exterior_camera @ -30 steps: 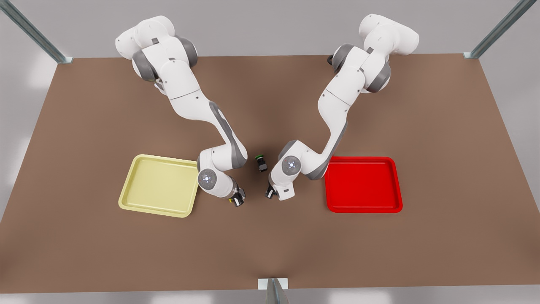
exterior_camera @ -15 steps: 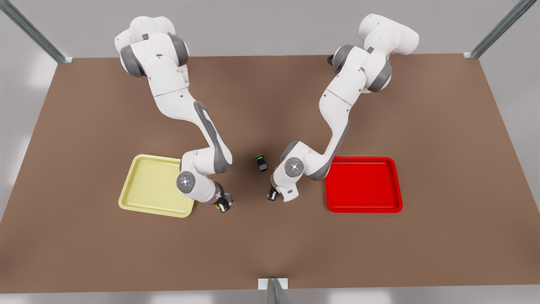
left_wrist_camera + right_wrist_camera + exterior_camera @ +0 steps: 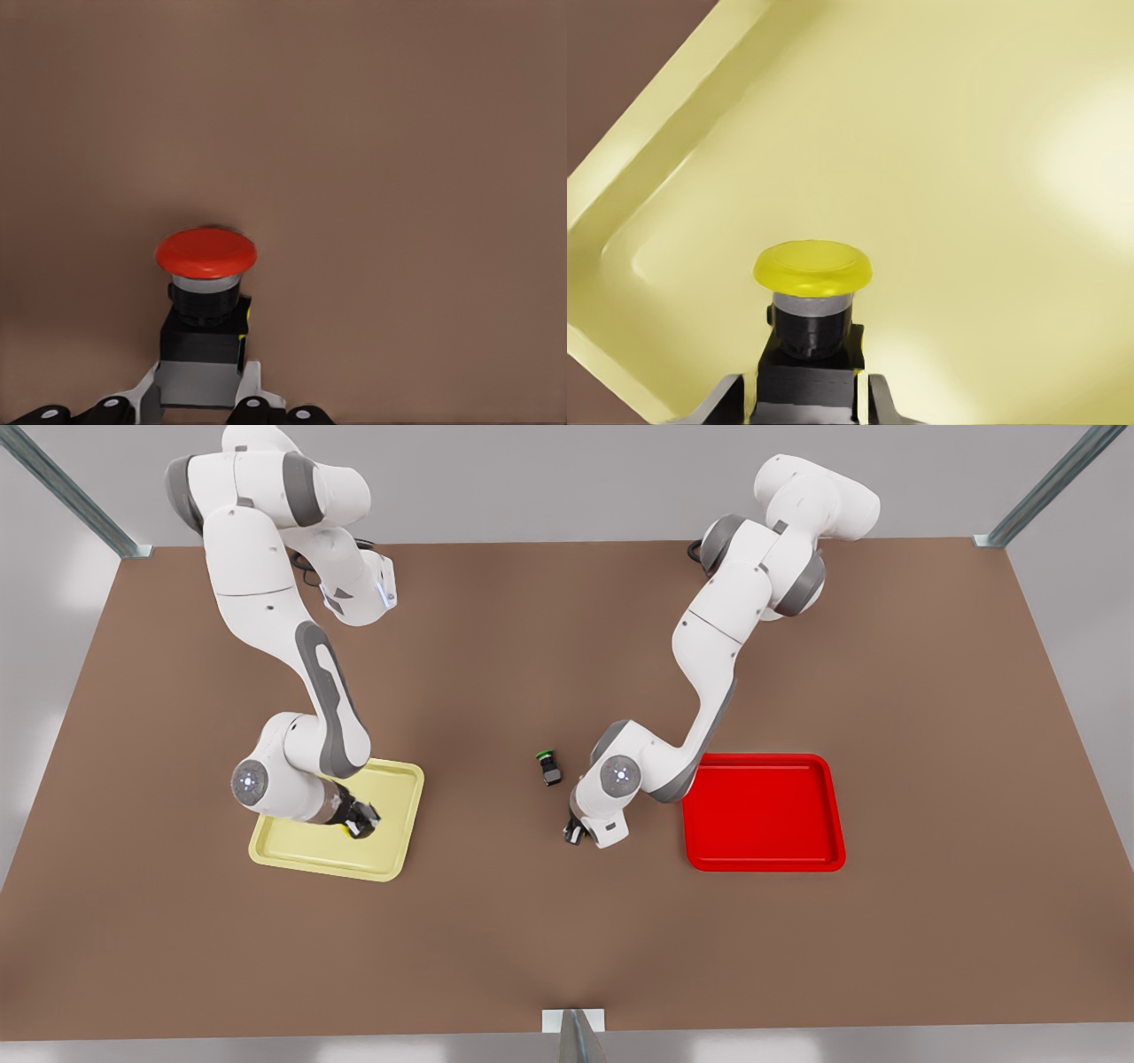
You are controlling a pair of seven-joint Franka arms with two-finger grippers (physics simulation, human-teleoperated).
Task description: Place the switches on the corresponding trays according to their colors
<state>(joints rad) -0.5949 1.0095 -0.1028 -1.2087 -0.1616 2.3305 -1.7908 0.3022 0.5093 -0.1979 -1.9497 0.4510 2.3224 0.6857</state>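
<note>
Arms: two, glossy white rounded shells.
Joints: grey bands.
Wrists: round grey caps with small blue-white light.
Grippers: dark fingers.

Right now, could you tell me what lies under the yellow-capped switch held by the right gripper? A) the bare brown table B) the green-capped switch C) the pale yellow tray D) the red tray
C: the right wrist view shows the yellow-capped switch in the right gripper with the pale yellow tray beneath it.
</note>
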